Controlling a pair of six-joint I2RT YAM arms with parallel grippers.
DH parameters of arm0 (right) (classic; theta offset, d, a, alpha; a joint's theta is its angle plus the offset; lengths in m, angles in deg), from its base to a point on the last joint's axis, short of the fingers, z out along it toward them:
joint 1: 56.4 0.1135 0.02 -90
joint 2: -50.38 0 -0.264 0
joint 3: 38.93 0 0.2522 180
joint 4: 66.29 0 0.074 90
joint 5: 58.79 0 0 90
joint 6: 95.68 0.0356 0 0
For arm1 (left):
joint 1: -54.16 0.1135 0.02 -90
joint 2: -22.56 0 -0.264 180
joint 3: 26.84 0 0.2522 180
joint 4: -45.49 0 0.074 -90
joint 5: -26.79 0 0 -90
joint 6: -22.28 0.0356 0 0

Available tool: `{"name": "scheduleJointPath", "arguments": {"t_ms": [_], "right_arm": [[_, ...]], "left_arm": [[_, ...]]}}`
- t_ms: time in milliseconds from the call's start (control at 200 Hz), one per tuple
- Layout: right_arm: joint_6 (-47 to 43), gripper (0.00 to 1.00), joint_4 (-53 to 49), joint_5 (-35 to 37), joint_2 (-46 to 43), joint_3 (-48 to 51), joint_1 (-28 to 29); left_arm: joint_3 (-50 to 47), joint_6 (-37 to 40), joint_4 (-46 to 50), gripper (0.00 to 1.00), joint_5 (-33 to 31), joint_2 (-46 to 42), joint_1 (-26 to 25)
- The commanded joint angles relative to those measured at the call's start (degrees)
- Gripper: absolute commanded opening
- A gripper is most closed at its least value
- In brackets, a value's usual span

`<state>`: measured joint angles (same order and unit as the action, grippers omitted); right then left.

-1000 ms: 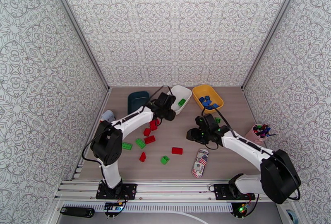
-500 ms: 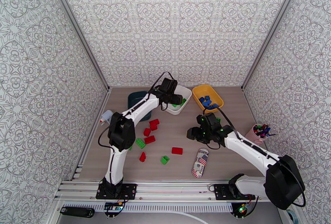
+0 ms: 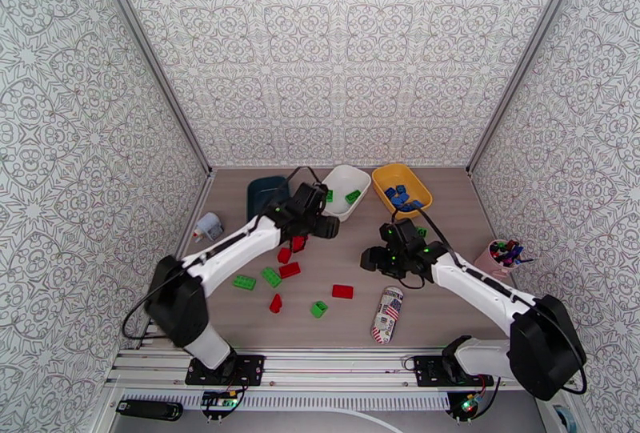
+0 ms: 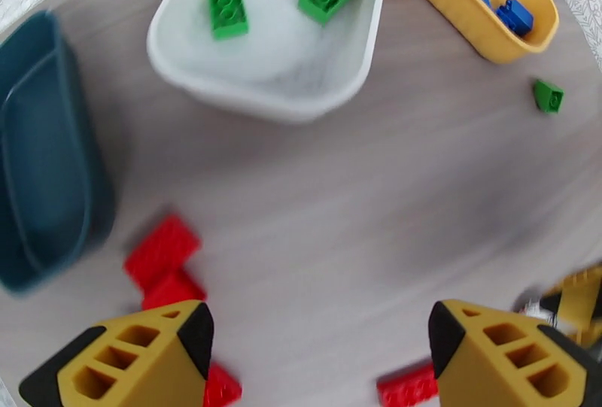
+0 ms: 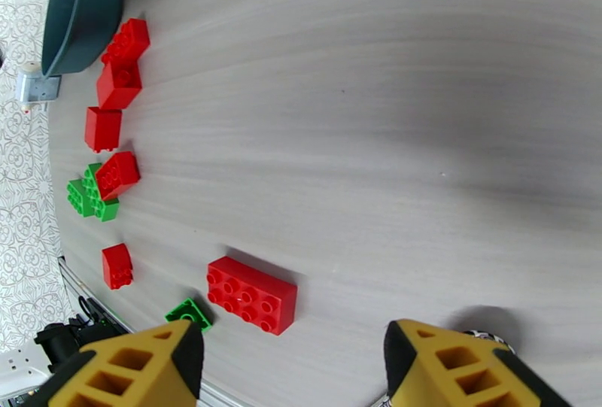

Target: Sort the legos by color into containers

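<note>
Wood-grain worktop [image 3: 360, 298] with three smooth, shallow, rounded-rectangular plastic bins along the upper edge of the left wrist view: teal bin [image 4: 53, 175], white bin [image 4: 286, 62] and rib-walled yellow bin [image 4: 466, 28]. We note two green bricks [image 4: 227, 11], studded, lying in the white bin, and blue bricks [image 4: 515, 16] in the yellow one. Glossy red bricks [image 3: 290, 270] and further green ones lie scattered at centre left of the top view. The left hand [image 4: 320, 337], with latticed mustard fingers [image 4: 143, 356], is spread and empty. The right hand [image 5: 293, 352] is likewise spread and empty, beside an eight-stud red brick [image 5: 251, 294].
</note>
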<state>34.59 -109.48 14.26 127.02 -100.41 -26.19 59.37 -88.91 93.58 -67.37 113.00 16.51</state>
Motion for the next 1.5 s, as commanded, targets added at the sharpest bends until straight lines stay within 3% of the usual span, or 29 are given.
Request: {"name": "scheduleJointPath", "arguments": {"t_ms": [0,285,565,895,1145,1350,1496], "right_arm": [[-1.6,0.67,-0.5,0.6,1.1,-2.7,1.0],[-2.1,0.67,-0.8,0.7,1.1,-1.9,1.2],[-1.4,0.67,-1.5,0.6,-1.2,0.4,1.2],[-0.5,0.67,-1.6,0.5,-2.0,1.2,1.2],[0.0,0.67,-0.9,0.3,-1.8,1.6,1.2],[-0.1,0.67,-0.5,-0.1,-1.0,1.3,1.2],[-0.2,0.65,-0.9,0.2,-0.7,1.1,1.2]], "left_arm": [[-6.2,-2.7,2.3,0.82,-2.7,-4.5,-3.2],[-23.2,-8.6,-0.8,0.87,-0.7,-16.3,-15.8],[-31.6,-17.0,-2.4,0.91,-4.8,-16.0,-25.2],[-32.7,-17.2,-4.9,0.88,-7.2,-10.1,-27.3],[-30.9,-16.3,-4.5,0.69,-8.1,-6.3,-27.4],[-29.3,-15.8,-4.9,0.64,-9.3,-5.1,-27.3],[-28.4,-15.5,-5.1,0.56,-8.9,-3.2,-27.2]]}}
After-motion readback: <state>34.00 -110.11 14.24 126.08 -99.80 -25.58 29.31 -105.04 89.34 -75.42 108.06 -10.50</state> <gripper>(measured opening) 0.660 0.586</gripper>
